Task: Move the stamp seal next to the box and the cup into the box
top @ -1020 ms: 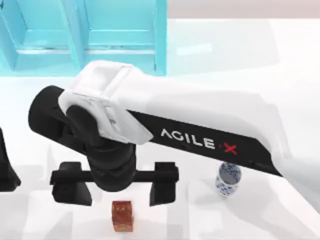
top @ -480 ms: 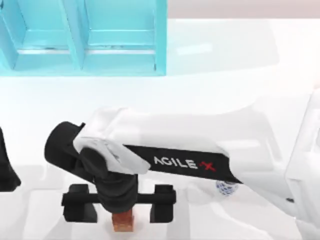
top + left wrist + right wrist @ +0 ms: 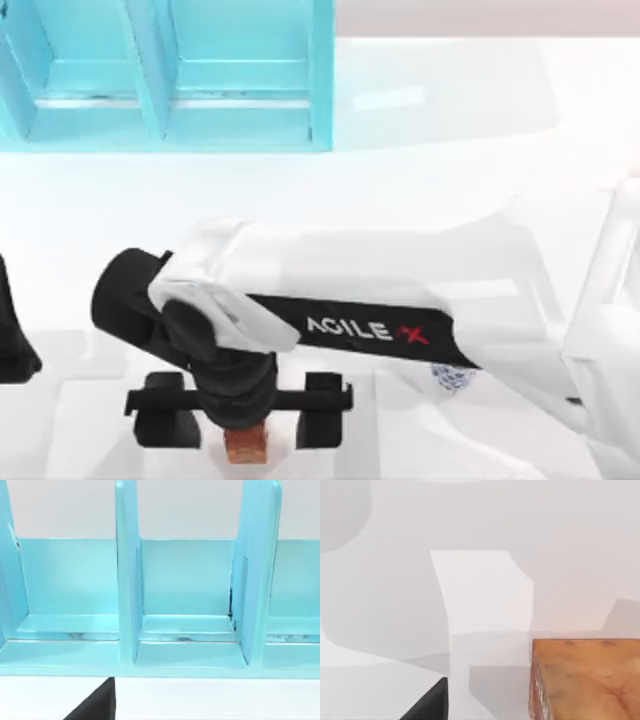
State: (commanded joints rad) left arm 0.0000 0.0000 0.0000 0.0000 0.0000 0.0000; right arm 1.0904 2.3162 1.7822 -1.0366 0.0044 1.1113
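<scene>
Over the last second the right gripper [image 3: 238, 420] has swung in and come down over the stamp seal [image 3: 247, 445], which sits at the table's [image 3: 450, 190] near edge; its fingers [image 3: 322, 423] remain spread wide, one on each side of the block, nothing grasped yet, so a pickup looks imminent. The cup [image 3: 452, 376] peeks out from under the right arm, probably untouched. The blue box [image 3: 170, 75] stands far back with open table between. The left gripper [image 3: 12, 345] is parked at the left edge; its fingers' state I cannot tell.
</scene>
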